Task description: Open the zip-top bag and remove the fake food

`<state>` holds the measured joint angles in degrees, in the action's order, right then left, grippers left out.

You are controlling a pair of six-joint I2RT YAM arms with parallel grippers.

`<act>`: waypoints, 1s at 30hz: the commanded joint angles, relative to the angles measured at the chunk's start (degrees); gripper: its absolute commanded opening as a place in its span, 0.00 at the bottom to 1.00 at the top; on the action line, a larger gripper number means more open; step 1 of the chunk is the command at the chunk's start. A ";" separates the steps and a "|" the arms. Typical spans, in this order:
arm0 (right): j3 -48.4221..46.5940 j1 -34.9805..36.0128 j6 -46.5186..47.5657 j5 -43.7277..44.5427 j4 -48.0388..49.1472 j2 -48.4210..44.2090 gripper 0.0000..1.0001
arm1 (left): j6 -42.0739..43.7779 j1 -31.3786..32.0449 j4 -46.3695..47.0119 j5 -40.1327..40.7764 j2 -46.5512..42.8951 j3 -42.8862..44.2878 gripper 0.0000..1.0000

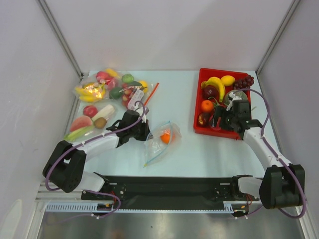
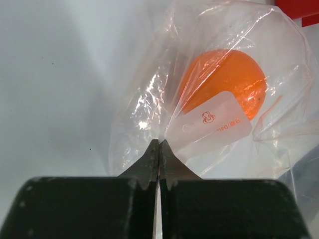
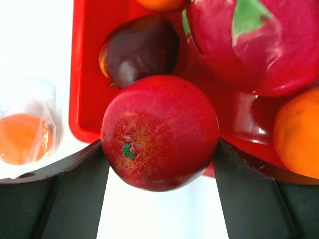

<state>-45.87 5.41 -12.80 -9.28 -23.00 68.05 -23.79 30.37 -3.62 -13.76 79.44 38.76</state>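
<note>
1. Left gripper (image 2: 158, 147) was pressed together, its tips apparently pinching a thin edge of the bag (image 1: 159, 142), which lay on the desk (image 1: 209, 154) between the two arms.
2. The right gripper (image 3: 159, 142) was spread around a red apple (image 3: 159, 132), touching it on both sides, above the near edge of the red tray (image 1: 201, 79).
3. One orange (image 2: 224, 82) sat inside the bag, partly behind a white label (image 2: 209, 124).
4. The bag looked light, soft and slippery, so its film would likely crumple and slide in a grip. A hold on the zip strip (image 1: 155, 157), or on the film just beside it, would probably serve best.
5. The orange looked hard, smooth and round, so it was likely to roll. Gripping it across its middle seemed safest.
</note>
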 commanded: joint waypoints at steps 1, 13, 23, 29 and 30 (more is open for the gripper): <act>-0.45 -0.58 1.20 1.45 3.22 1.90 0.31 | 1.47 -0.66 0.63 -0.13 0.45 1.67 0.00; 0.08 -0.66 1.73 5.76 4.46 7.62 0.42 | 1.73 -0.75 0.37 -0.39 0.89 1.67 0.00; -2.29 -0.66 1.99 6.20 1.30 4.37 0.73 | 1.82 -0.75 0.37 -0.83 0.45 1.84 0.00; -3.35 -0.58 2.07 7.43 -0.90 3.23 0.94 | 1.91 -0.66 0.45 -1.18 0.45 1.67 0.00; -3.44 -0.58 1.99 7.61 -1.16 3.05 0.95 | 1.91 -0.75 0.45 -1.27 0.28 1.67 0.00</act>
<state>-46.92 4.84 -11.51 -2.96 -22.11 72.84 -23.40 30.17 -3.75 -13.98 80.20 38.76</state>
